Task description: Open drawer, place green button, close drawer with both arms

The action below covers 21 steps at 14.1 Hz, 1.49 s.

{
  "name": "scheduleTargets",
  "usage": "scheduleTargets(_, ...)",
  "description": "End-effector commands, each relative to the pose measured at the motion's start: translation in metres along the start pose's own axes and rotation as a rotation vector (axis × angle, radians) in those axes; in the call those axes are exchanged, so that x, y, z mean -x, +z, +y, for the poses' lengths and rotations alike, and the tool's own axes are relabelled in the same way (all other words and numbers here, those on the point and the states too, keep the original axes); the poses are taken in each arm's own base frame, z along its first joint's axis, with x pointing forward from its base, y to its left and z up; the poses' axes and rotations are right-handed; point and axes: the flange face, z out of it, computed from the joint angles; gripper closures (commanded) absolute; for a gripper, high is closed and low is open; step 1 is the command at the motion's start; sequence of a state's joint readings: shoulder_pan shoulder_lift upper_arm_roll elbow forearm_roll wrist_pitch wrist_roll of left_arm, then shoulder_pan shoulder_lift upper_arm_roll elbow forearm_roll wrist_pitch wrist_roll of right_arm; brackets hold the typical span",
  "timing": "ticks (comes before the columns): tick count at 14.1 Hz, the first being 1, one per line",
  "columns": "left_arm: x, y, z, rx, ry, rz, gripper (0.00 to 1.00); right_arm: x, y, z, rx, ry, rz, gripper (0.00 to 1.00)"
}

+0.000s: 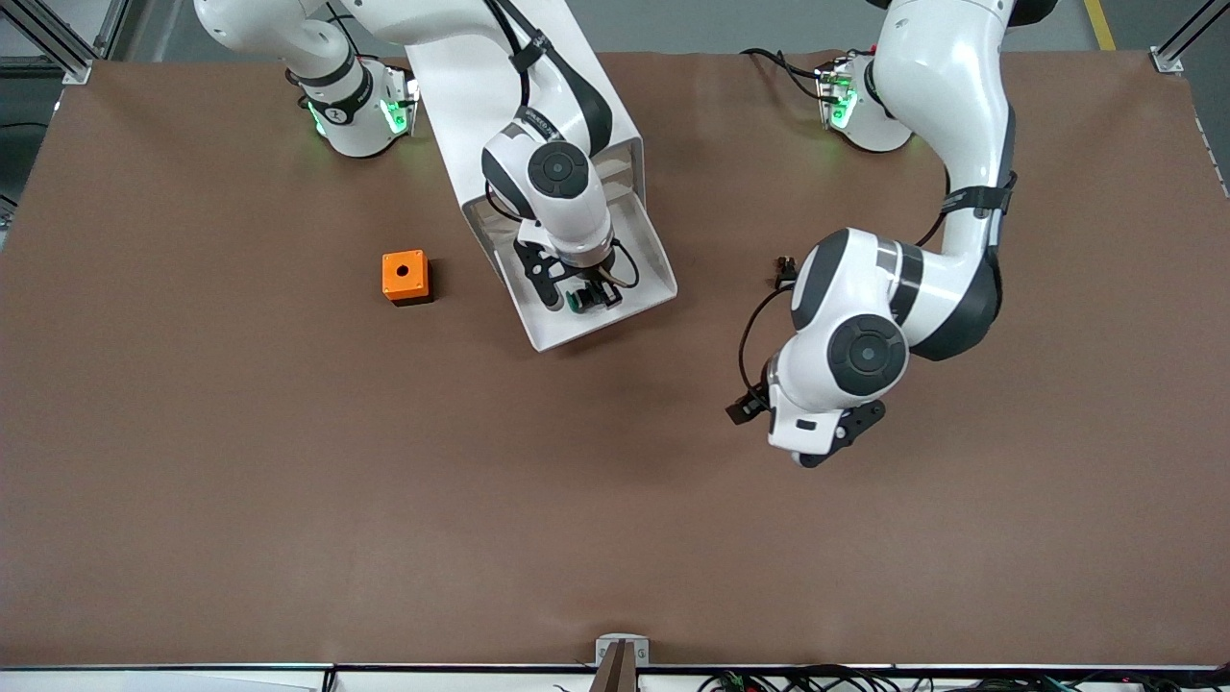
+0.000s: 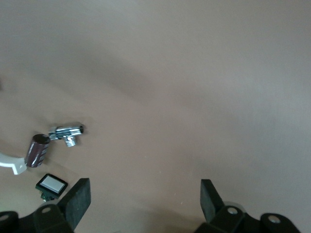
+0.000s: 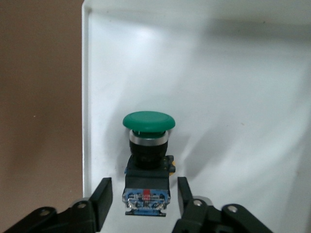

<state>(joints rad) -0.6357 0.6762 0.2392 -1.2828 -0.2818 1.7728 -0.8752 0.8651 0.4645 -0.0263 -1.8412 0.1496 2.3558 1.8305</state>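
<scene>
I see the brown table (image 1: pixel 288 500) carrying the white cabinet (image 1: pixel 461 86); beside the cabinet, toward the right arm's end, sits an orange cube (image 1: pixel 405 276).

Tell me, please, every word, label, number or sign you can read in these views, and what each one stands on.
Nothing can be read for certain.
Right arm's forearm strap: printing, too small to read.
Right arm's base: a dark round mark, illegible.
The button, in the open drawer between the right gripper's open fingers: a red strip and bluish terminals, no legible text.
Small black switch by the left gripper: blank white face.
</scene>
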Motion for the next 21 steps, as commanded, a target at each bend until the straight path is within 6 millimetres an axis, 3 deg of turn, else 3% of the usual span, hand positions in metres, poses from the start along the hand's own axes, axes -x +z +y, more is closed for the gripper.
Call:
scheduleTargets(1,0.027,0.02,0.015,0.001,0.1,0.01,0.01,0.004,-0.011,-0.014,-0.034,0.01,0.008,0.0)
scheduleTargets(3,0.048,0.039,0.031,0.032,0.138,0.022,0.01,-0.009,-0.02,-0.024,-0.052,-0.012,0.015,0.0)
scheduleTargets(6,0.081,0.081,0.058,0.071,0.177,-0.003,0.01,-0.064,-0.042,-0.048,-0.055,-0.147,0.039,0.0)
scheduleTargets(8,0.103,0.109,0.073,0.078,0.202,-0.027,0.01,-0.122,-0.065,-0.065,-0.025,-0.282,0.047,0.0)
scheduleTargets(11,0.129,0.136,0.078,0.073,0.207,-0.071,0.01,-0.215,-0.098,-0.065,0.012,-0.448,0.042,0.0)
scheduleTargets(14,0.156,0.152,0.083,0.089,0.213,-0.097,0.01,-0.291,-0.135,-0.05,0.039,-0.57,0.028,0.0)
scheduleTargets(16,0.182,0.158,0.09,0.077,0.214,-0.102,0.01,-0.359,-0.164,-0.028,0.062,-0.644,0.004,0.0)
scheduleTargets(18,0.209,0.164,0.095,0.06,0.196,-0.106,0.01,-0.413,-0.187,-0.006,0.06,-0.726,-0.008,0.0)
scheduleTargets(21,0.254,0.172,0.103,0.034,0.158,-0.11,0.0,-0.474,-0.211,0.028,0.084,-0.788,-0.051,0.0)
